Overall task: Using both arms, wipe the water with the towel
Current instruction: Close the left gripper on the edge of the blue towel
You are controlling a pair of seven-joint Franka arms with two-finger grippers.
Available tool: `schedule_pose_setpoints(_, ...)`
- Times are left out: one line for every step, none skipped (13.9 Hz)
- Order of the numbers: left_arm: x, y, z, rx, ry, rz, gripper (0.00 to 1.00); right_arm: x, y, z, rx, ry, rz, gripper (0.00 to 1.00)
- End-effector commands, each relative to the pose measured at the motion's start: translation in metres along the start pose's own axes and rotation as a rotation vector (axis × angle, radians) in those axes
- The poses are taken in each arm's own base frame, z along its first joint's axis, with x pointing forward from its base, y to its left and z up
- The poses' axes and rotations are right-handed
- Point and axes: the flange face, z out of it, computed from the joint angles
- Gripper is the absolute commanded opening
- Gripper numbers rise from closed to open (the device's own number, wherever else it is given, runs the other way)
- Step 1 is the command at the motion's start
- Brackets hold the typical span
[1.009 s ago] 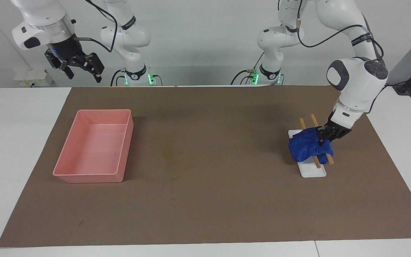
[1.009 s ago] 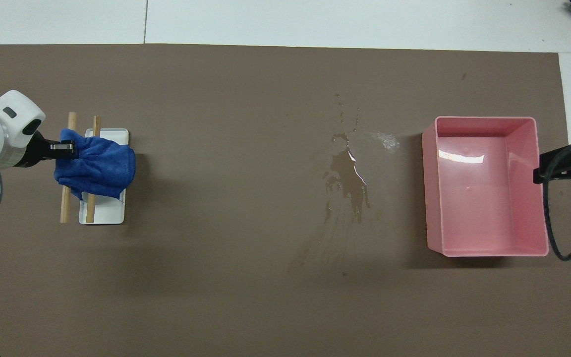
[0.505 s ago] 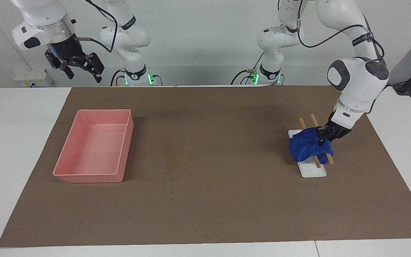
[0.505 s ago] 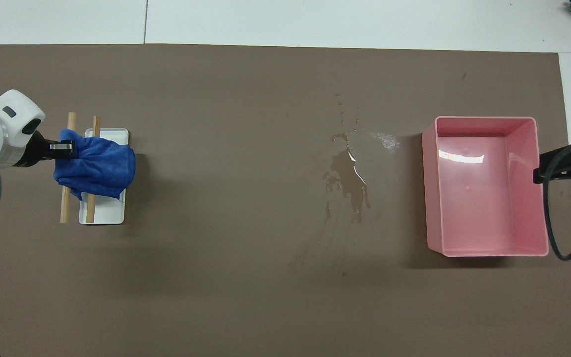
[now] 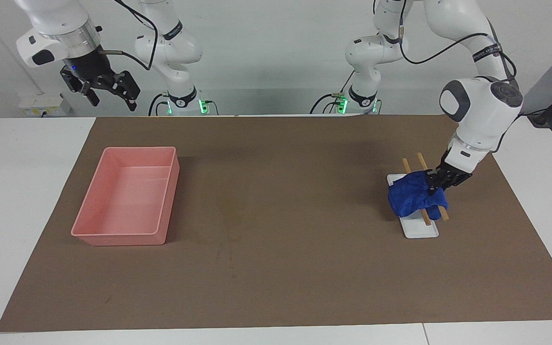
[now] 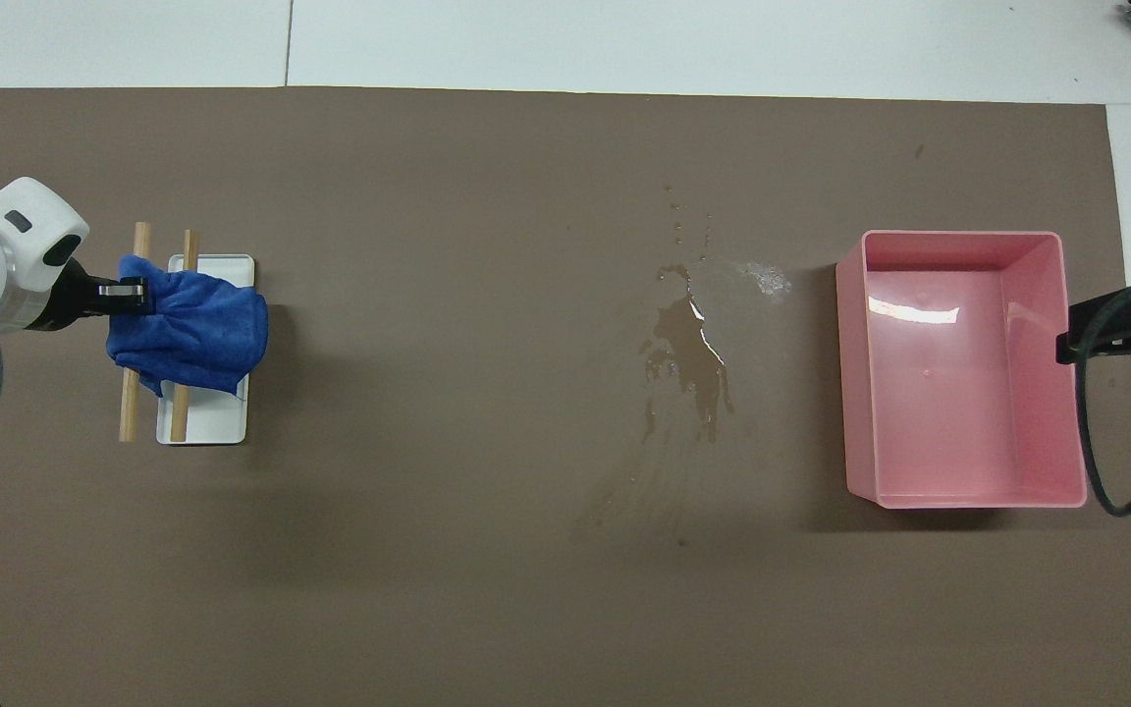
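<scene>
We're at the very start: the left gripper (image 5: 436,184) is clamped on the towel (image 5: 412,195), which hangs bunched over the wooden sticks of the white stand (image 5: 419,227) at the left arm's end of the table. The water (image 6: 691,358) lies unwiped mid-mat, so by our reckoning lifting, carrying and wiping are all ahead. The right gripper (image 5: 108,93) waits raised, fingers spread apart, at the right arm's end of the table. Beside the puddle sits the pink tray (image 5: 156,237). We'd mind the sticks snagging the cloth on the way up.
</scene>
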Motion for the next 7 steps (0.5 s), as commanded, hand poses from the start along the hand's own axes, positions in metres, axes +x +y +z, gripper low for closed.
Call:
schedule_pose_setpoints(0.0059, -0.0011, -0.0275, -0.004, 0.023, -0.004, 0.0, -0.003, 0.0028, -0.0016, 0.01, -0.005, -0.001, 1.0)
schedule_pose_setpoints(0.0059, -0.0013, -0.0275, -0.001, 0.022, -0.002, 0.0, -0.0029, 0.0036, -0.0015, 0.011, -0.005, 0.0, 1.0)
schedule_pose_setpoints(0.0058, -0.0022, -0.0284, 0.001, 0.024, 0.0, 0.0, -0.003, 0.0028, -0.0016, 0.01, -0.005, -0.001, 1.0)
schedule_pose_setpoints(0.006, -0.0023, -0.0277, 0.001, 0.024, 0.008, 0.0, -0.0029, 0.0036, -0.0015, 0.011, -0.005, 0.0, 1.0)
schedule_pose_setpoints(0.0062, -0.0023, -0.0278, 0.001, 0.025, 0.011, 0.11, -0.003, 0.0036, 0.0003, 0.01, -0.008, 0.0, 1.0)
schedule_pose_setpoints(0.0065, -0.0032, -0.0281, 0.001, 0.029, 0.01, 0.25, -0.0044, 0.0038, 0.0001, 0.01, -0.008, 0.0, 1.0)
schedule_pose_setpoints(0.0058, -0.0033, -0.0265, 0.001, 0.029, 0.011, 0.37, -0.0044, 0.0038, 0.0001, 0.01, -0.008, 0.0, 1.0)
